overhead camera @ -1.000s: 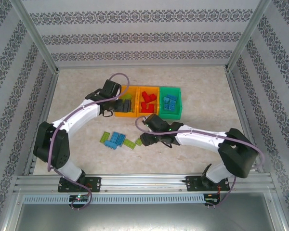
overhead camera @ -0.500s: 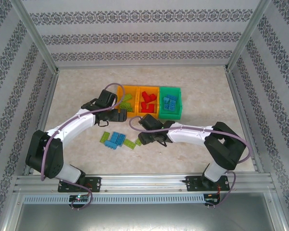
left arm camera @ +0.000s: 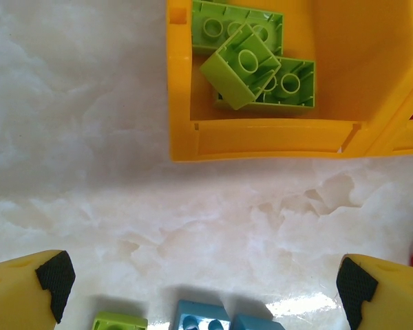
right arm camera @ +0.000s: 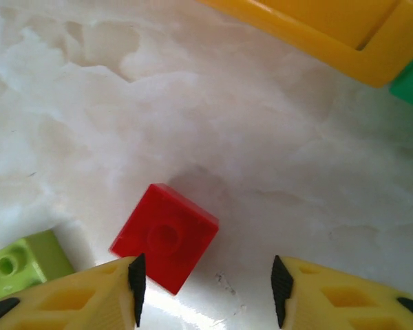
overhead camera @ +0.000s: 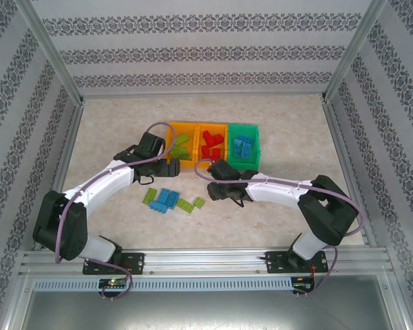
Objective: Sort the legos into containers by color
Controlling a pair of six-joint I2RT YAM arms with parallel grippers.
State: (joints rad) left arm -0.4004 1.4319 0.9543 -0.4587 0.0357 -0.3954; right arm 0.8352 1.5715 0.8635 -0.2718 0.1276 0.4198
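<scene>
Legos sorting, mid-run; notes from largest item down.

Bench (overhead camera: 289,137): pale marbled top, carrying everything below.

Then left arm (overhead camera: 103,182): pulled back from over the end container since moments earlier; now hangs over bare bench between that container and the loose pile. Judged: drop there finished, free for another pick.

Then right arm (overhead camera: 282,192): shifted rightward, away from the lime piece and nearer the containers. Judged: start of a pick.

Then containers (overhead camera: 197,125): three joined in a row at mid-bench. Left yellow one (left arm camera: 261,134) holding lime legos (left arm camera: 251,62); middle yellow one (overhead camera: 210,125) holding red legos (overhead camera: 210,144); green one (overhead camera: 243,166) holding blue legos (overhead camera: 244,146).

Then left pincer (left arm camera: 201,285): spread wide, pads at both edges of wrist view. Holds nothing, touches nothing.

Then right pincer (right arm camera: 208,292): partly spread, gap a little wider than the red lego (right arm camera: 165,237) lying flat on bench just ahead of it. Straddles that lego's near corner. One pad overlaps the lego's edge in wrist view; contact uncertain. Clear gap at other pad, so not yet clamped.

Last, loose legos: blue cluster (overhead camera: 165,199) with lime pieces (overhead camera: 186,205) beside it, in front of the containers; one lime piece (right arm camera: 17,265) just beside the red lego. By colour, red lego bound for middle yellow one.
</scene>
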